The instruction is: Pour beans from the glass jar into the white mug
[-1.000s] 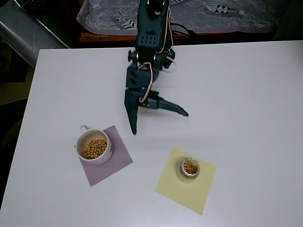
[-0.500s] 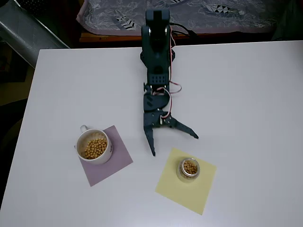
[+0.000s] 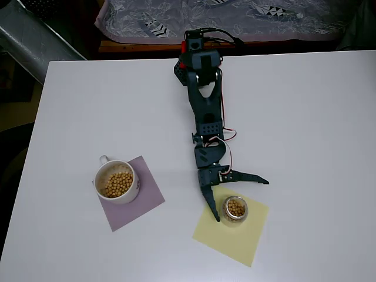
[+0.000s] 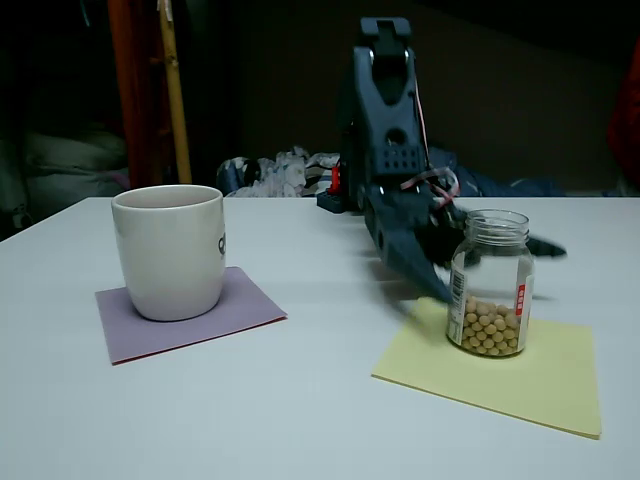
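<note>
Glass jar (image 4: 489, 281) clear, glossy; white mug (image 4: 169, 251) smooth ceramic.

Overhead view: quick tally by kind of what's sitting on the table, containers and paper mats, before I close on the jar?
Glass jar, partly filled with beans: 1
White mug, beans inside: 1
Yellow paper square under the jar: 1
Purple paper square under the mug: 1
Total: 4
The open gripper brackets the jar.

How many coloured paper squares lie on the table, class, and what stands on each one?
2. The purple square lies at the left in the overhead view, under the white mug. The yellow square lies at the right, under the glass jar.
</note>
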